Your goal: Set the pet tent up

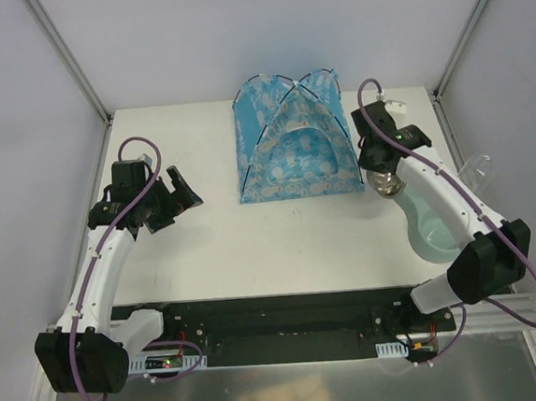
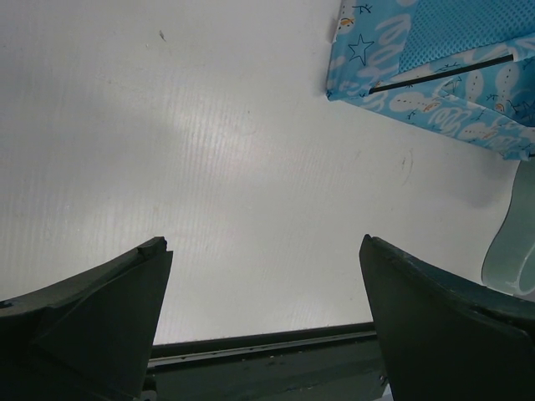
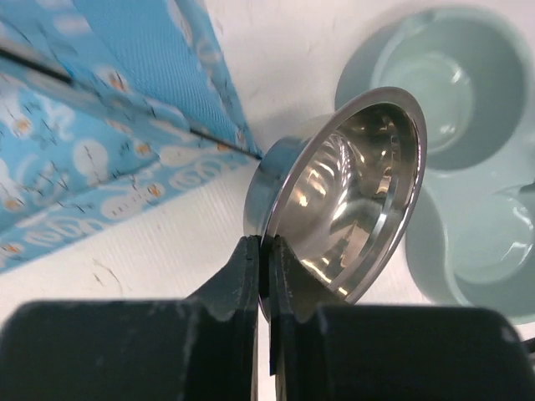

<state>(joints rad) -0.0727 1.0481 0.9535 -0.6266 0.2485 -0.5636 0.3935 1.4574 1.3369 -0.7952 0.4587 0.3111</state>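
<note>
Right gripper (image 1: 384, 173), top view: clamped on the rim of a steel bowl (image 1: 390, 187), just off the near right corner of the pet tent (image 1: 293, 142). Tent stands at the far edge of the table (image 1: 253, 249), about centre, with its black poles (image 1: 293, 87) crossed overhead and its doorway (image 1: 302, 155) facing the near edge. Left gripper (image 1: 181, 191) hangs toward the left edge, well apart from the tent, carrying nothing. A pale green two-well feeder (image 1: 430, 228) lies along the right edge, partly under the right arm.

Left wrist view: jaws spread wide, only bare table between them. The tent's near left corner shows at upper right, with a sliver of the feeder at the right margin.

Right wrist view: jaws nearly together, pinching the bowl's thin rim. The bowl hangs tilted on edge, close beside the tent wall; contact cannot be told. Both feeder wells lie just beyond the bowl.

Judgement: the tent looks already erected, so the step in hand is dressing its surroundings, probably seating the bowl in a feeder well. The next move calls for carrying the bowl over a well, levelling it, and lowering it before release. Hazards are the bowl brushing the tent corner and the rim pinch slipping while the bowl is tilted.
</note>
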